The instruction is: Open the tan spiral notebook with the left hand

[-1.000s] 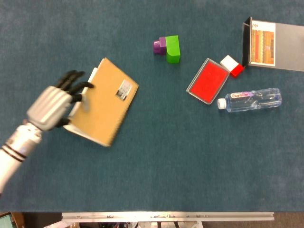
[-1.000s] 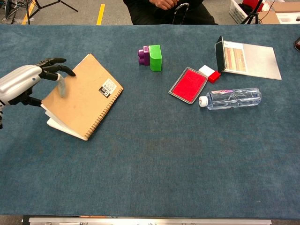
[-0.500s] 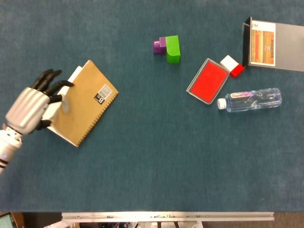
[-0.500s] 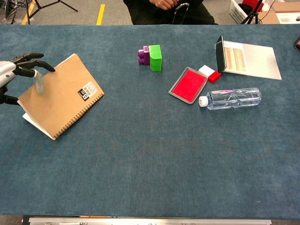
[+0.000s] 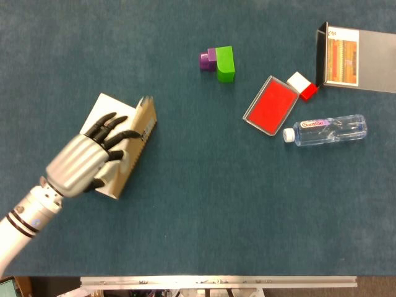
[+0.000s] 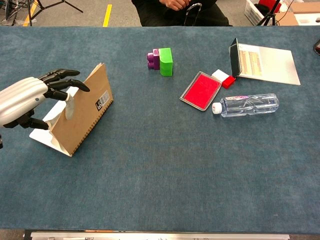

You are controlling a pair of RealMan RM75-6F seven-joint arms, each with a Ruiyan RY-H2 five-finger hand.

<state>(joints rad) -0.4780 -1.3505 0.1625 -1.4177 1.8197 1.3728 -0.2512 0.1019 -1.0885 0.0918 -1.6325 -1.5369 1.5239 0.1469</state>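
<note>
Table in blue felt carries everything. Left hand sits at 9 o'clock of centre in the head view, fingers clamped on the tan cover of the spiral notebook, thumb apparently under the edge and the rest over the top, likely because the cover needs a pinch to swing on the coil. Cover stands steeply tilted, nearly upright, hinged along its 3 o'clock side where the spiral rests on the table; white pages lie flat below, showing toward 11 o'clock. Small black-and-white label sits near the cover's upper corner. Judgement: opening is roughly half done, since the cover has yet to fall past vertical toward 3 o'clock.

Right hand is in neither view.

Silver open case sits at 2 o'clock, clear water bottle lying on its side at 3 o'clock, red tray just beside its cap, green block touching purple block at 12 o'clock, small red-and-white box by the case. All well apart from the notebook.
</note>
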